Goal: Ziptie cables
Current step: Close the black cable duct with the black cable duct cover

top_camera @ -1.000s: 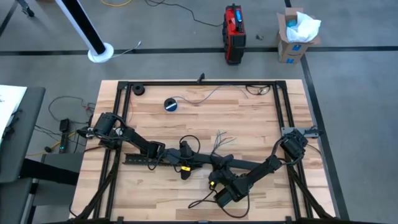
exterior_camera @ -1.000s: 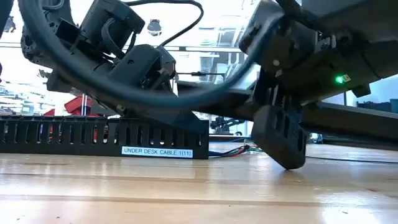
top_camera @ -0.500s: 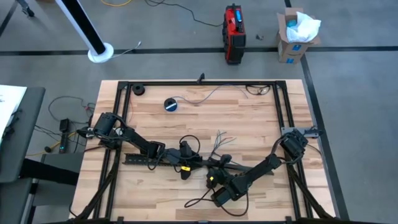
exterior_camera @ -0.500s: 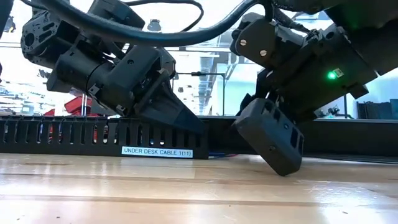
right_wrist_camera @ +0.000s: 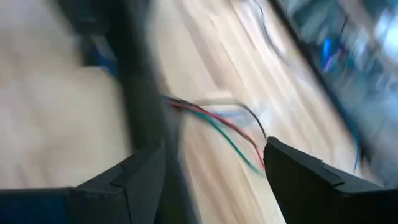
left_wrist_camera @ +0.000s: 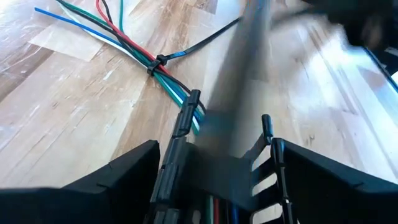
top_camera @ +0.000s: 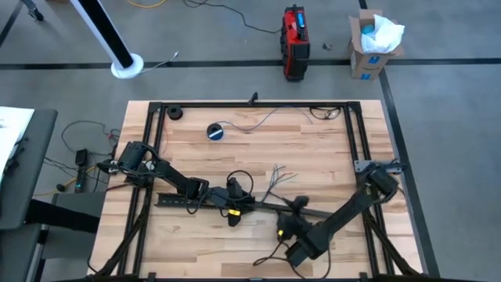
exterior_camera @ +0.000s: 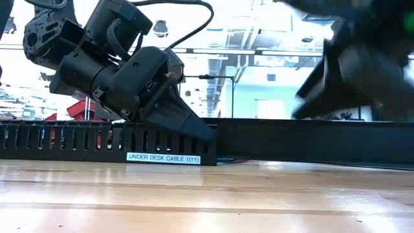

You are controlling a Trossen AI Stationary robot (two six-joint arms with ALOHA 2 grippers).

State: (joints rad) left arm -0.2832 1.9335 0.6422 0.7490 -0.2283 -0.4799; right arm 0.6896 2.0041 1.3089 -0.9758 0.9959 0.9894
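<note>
The left tool (left_wrist_camera: 214,162) is clamped on the slotted strip (exterior_camera: 97,142), with the cables (left_wrist_camera: 140,53), already cinched by a ziptie (left_wrist_camera: 158,61), fanning out just ahead of it. The right tool (right_wrist_camera: 205,180) hangs apart beside them. Keeping the strip pinned seems wise.

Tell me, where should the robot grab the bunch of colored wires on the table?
Probably right beside the black zip tie, where the wires are pinched into one thin, firm bunch. Beyond the tie they fan out loose, so a grab there might catch only one or two. The bunch lies flat on the table, so come straight down from above and squeeze across it.
</note>
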